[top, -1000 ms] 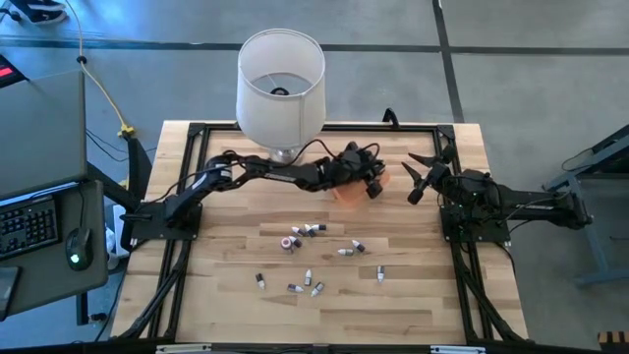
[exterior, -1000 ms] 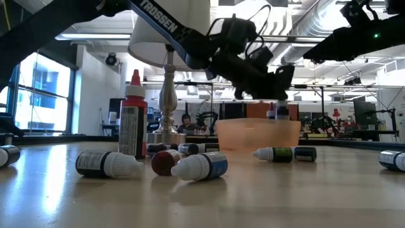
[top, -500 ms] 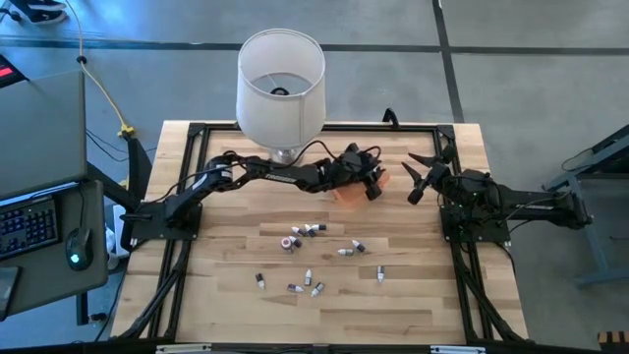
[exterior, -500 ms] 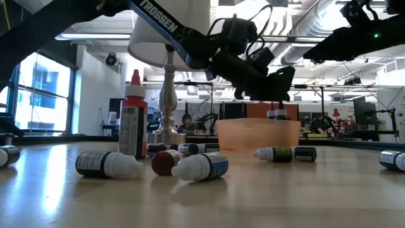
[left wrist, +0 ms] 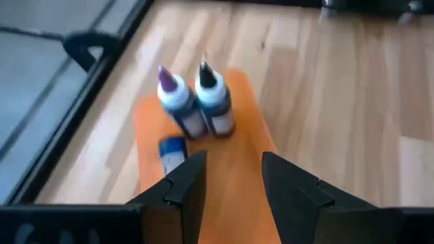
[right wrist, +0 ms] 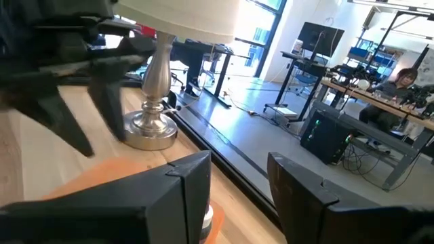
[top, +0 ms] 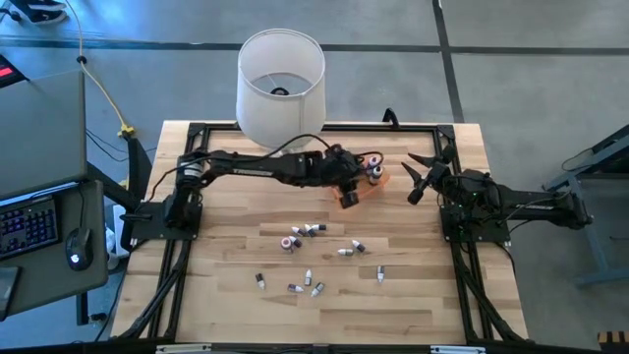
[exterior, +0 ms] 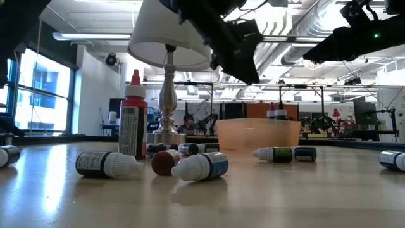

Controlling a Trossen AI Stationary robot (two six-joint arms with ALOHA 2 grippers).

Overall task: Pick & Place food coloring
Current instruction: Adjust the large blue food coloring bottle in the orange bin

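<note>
Your table (top: 413, 295) was a pale wood-plank top with a black frame along its edges. On it, near the far edge, stood a lamp (top: 282, 74) with a white shade and a metal base. Just right of the lamp lay an orange tray (top: 362, 187), flat on the wood. Nearer the middle, you had small bottles (top: 307, 231) scattered on the planks: a cluster near the centre, a few to its right, and several more toward the near edge. Most lay on their sides. In the low view one red-capped bottle (exterior: 132, 114) stood upright.
</note>
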